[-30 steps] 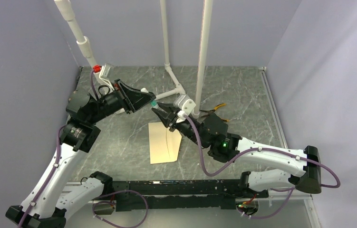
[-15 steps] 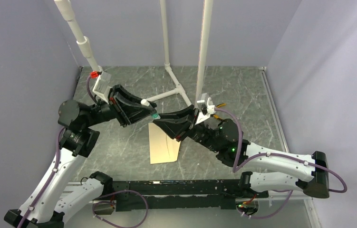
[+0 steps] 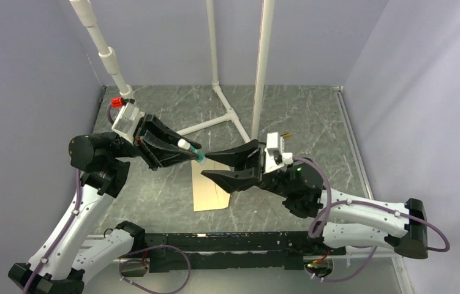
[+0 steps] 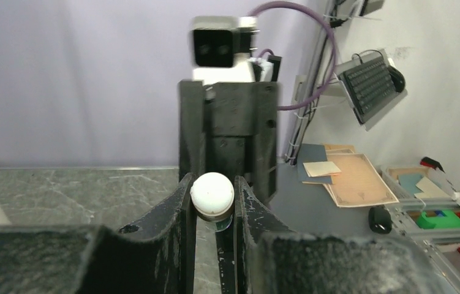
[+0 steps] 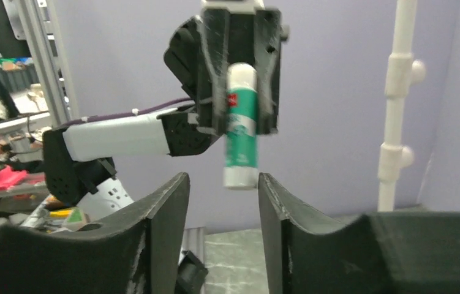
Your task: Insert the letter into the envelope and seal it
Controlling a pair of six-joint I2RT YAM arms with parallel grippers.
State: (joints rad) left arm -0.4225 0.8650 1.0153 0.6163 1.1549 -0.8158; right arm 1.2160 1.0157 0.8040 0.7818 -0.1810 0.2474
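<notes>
A tan envelope (image 3: 210,190) lies flat on the marble table between the two arms. The letter is out of view. My left gripper (image 3: 193,154) is shut on a white and green glue stick (image 3: 189,150), held in the air above the envelope's far end. In the left wrist view the stick's round white end (image 4: 212,195) sits pinched between the fingers. My right gripper (image 3: 204,164) faces it from the right, open, with the stick's white lower end (image 5: 241,174) just beyond the gap between its tips (image 5: 222,177) and apart from both fingers.
A white pipe stand (image 3: 215,79) and an upright white pole (image 3: 261,73) rise from the table's far middle. Another white pipe (image 3: 101,46) leans at the far left. Purple walls close in both sides. A black rail (image 3: 227,242) runs along the near edge.
The right gripper has rolled over, opened wider and let go of the stick's tip. The left arm has shifted toward the near edge and up with the glue stick still held.
</notes>
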